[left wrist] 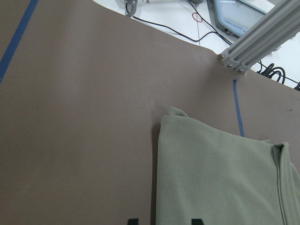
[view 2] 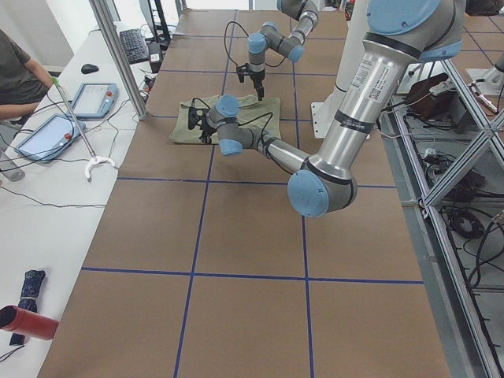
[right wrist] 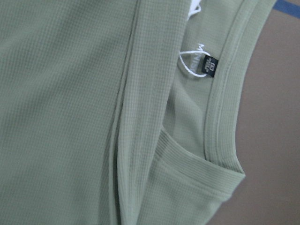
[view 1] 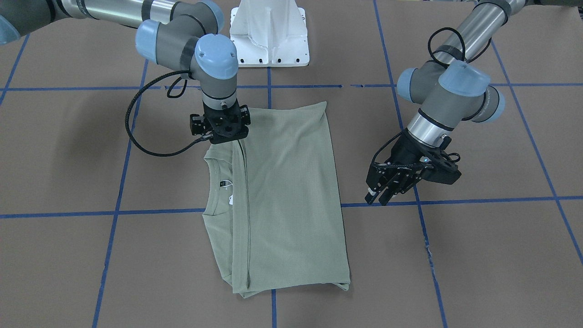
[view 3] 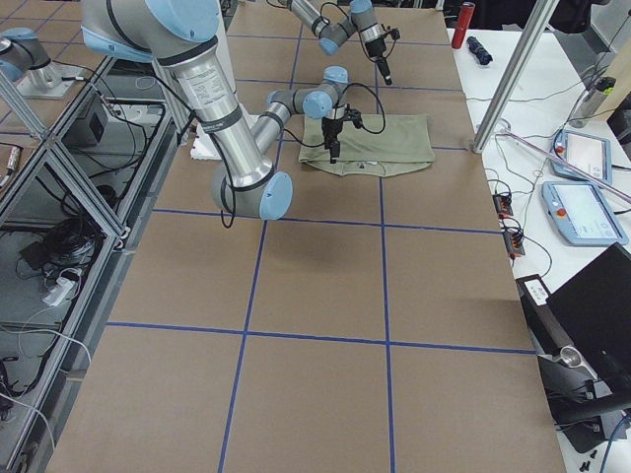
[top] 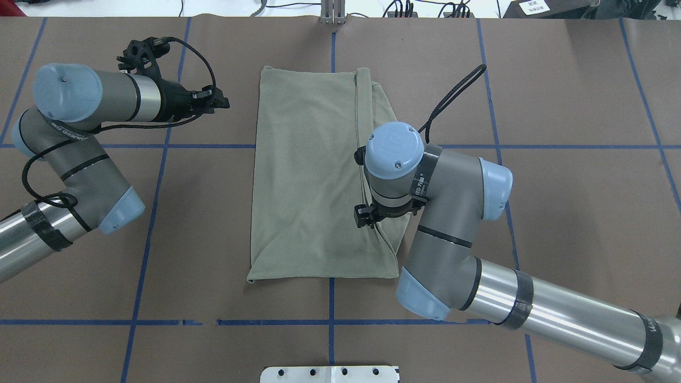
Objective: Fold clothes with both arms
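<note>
The sage-green shirt (view 1: 291, 196) lies flat on the brown table, folded lengthwise into a long rectangle, and also shows in the overhead view (top: 308, 181). Its round collar (view 1: 214, 182) with the black label (right wrist: 210, 69) is exposed along one long side. My right gripper (view 1: 226, 130) points straight down at the fold edge near the collar (top: 372, 215); it is open. My left gripper (view 1: 380, 196) is open and empty, above bare table beside the shirt's other long side (top: 215, 98). Its wrist view shows the shirt's corner (left wrist: 220, 178).
The white pedestal base (view 1: 268, 36) stands at the robot's side of the table. Blue tape lines (view 1: 118, 182) grid the brown surface. An aluminium frame post (left wrist: 262, 37) stands past the table's far edge. Side tables hold tablets (view 2: 94, 98) and a red bottle (view 2: 24, 321).
</note>
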### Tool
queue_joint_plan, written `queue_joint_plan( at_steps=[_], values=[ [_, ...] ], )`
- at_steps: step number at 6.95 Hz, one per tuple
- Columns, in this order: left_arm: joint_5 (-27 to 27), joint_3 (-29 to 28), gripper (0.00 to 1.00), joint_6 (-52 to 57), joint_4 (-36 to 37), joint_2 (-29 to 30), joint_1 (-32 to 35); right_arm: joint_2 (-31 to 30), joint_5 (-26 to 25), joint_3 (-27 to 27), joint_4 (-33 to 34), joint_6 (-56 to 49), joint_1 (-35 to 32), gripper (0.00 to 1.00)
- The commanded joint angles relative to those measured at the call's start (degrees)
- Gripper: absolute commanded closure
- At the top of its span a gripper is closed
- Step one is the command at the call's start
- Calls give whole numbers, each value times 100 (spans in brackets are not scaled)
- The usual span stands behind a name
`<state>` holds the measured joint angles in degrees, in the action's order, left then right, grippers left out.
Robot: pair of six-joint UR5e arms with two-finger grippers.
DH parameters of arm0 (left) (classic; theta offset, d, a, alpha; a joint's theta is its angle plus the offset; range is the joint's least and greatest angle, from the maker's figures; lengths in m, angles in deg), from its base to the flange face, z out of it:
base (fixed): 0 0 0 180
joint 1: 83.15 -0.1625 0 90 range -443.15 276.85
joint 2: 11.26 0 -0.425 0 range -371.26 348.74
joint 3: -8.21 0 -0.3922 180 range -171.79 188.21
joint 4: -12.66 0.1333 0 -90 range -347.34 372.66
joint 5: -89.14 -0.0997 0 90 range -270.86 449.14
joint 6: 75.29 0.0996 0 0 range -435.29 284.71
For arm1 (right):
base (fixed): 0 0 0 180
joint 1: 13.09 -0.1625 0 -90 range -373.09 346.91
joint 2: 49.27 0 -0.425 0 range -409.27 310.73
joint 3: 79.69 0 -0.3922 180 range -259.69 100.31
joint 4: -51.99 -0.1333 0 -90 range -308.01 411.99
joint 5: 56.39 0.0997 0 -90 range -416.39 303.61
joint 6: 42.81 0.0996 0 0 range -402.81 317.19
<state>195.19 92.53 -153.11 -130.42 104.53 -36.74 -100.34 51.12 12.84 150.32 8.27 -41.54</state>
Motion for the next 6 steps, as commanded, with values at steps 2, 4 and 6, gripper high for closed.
queue_joint_plan(
  at_steps=[2,4,6],
  values=[
    [47,32,52,3,-1,-13,9,18,51,-481,-350,16,6,0],
    [47,67,52,3,8,-13,35,-426,95,-106,-350,-115,-194,0],
    [56,172,52,-5,25,-22,52,-1750,95,849,-342,-1376,-686,0]
  ],
)
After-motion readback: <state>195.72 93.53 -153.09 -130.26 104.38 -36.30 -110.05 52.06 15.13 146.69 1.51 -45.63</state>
